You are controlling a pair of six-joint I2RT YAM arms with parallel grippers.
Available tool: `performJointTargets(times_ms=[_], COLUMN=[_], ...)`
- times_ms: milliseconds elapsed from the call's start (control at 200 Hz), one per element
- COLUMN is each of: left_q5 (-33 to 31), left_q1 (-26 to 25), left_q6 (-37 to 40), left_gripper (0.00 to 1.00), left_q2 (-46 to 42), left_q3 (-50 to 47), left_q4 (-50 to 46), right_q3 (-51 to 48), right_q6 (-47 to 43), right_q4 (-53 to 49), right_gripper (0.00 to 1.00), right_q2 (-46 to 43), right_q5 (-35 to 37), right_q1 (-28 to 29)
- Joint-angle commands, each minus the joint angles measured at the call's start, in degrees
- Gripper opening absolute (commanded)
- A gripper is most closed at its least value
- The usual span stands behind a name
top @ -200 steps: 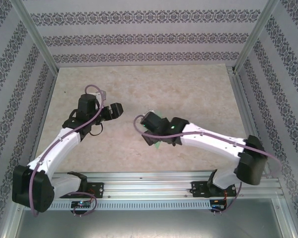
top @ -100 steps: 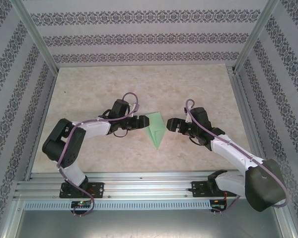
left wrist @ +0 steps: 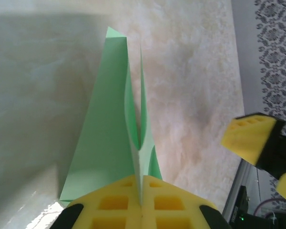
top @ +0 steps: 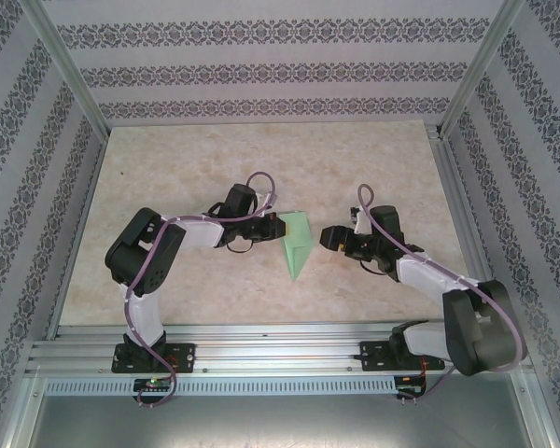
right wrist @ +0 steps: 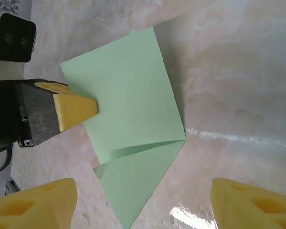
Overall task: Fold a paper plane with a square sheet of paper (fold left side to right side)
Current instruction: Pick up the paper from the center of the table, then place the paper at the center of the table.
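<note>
Item: paper plane (top: 296, 241), light green, part-folded. It is a narrow kite form tapering to a point toward the near edge of the bench (top: 168, 168), lying about midway between the two arms. Left end effector (left wrist: 142, 200): clenched on the plane's left edge, with the thin paper pinched between its yellow pads (left wrist: 114, 207). One layer is raised off the bench and stands nearly on edge in the left wrist view. Right end effector (right wrist: 140, 193): released, jaws spread wide, near the plane's right side but apart from it, grasping nothing. Condition of work: the slanting nose creases are in place, seen from the right wrist as a lower flap meeting the upper panel along a diagonal line. The left-to-right fold is judged begun but unfinished, since the left part is lifted and not yet laid over the right. No centre crease appears pressed flat. Remaining, by judgement: carry the held edge across, align it with the right edge, and press the fold down. Risk noted: so thin a sheet could slide or buckle under the carry.
</note>
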Motion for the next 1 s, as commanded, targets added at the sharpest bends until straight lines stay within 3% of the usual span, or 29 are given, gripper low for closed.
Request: performJointTargets(times_ms=[0, 300, 545, 689, 819, 994], left_q5=[5.33, 10.28, 11.87, 12.09, 11.91, 11.30], left_q1=[1.00, 1.72, 1.71, 1.85, 2.16, 2.83], left_q6=[2.98, 4.06, 3.67, 3.65, 3.53, 3.02], left_gripper=[0.00, 0.00, 0.00, 0.00, 0.00, 0.02], left_q2=[-2.61, -4.22, -3.50, -3.23, -2.54, -1.14], left_q3=[-1.56, -3.79, -3.63, -3.69, -3.88, -3.81], left_q4=[4.67, 8.05, 9.14, 9.29, 9.32, 9.61], right_q3=[0.53, 4.09, 4.53, 3.85, 3.56, 3.70], right_q6=[-1.44, 3.79, 8.66, 11.83, 11.69, 10.16], right_q4=[10.88, 24.47, 33.99, 39.96, 39.85, 36.34], right_gripper=[0.74, 0.72, 0.67, 0.57, 0.48, 0.29], right_q2=[4.10, 18.60, 25.15, 27.75, 27.90, 27.33], right_q5=[-7.38, -14.08, -16.22, -17.19, -17.18, -16.28], right_q1=[-2.00, -1.75, 0.98, 1.41, 1.41, 1.45])
